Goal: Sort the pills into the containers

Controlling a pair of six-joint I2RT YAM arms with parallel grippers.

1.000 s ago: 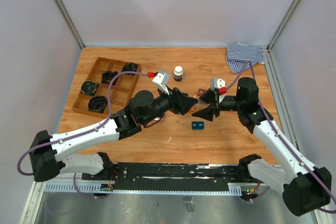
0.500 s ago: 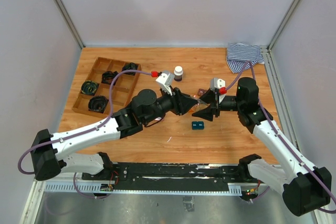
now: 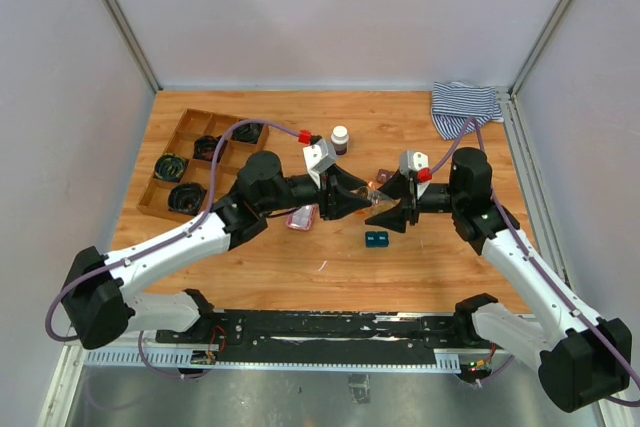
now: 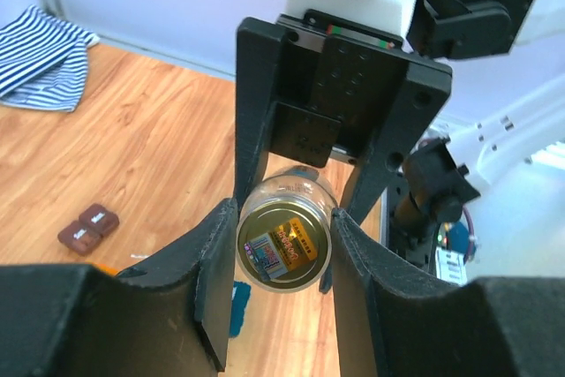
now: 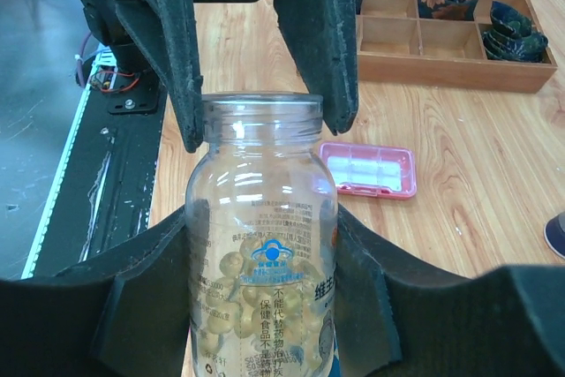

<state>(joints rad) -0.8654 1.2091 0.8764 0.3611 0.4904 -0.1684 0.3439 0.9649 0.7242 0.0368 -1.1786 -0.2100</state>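
Clear bottle (image 5: pixel 260 245) holds yellow pills (image 5: pixel 237 293)

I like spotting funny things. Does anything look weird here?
Yes: the bottle isn't on the table. The right gripper pinches its body and the left gripper its neck, roughly sideways in the air. I see a lid on it, keeping the pills in.

your top view looks down from above and behind the bases, far enough to take in the whole table (image 3: pixel 420 267). your left wrist view sits close behind the left fingers (image 4: pixel 212 289), facing the bottle (image 4: pixel 282 245) end-on between them. your right wrist view looks the opposite way past the right fingers (image 5: pixel 150 297), toward the tray (image 5: pixel 441 68) beyond their tips. all three share the bottle.
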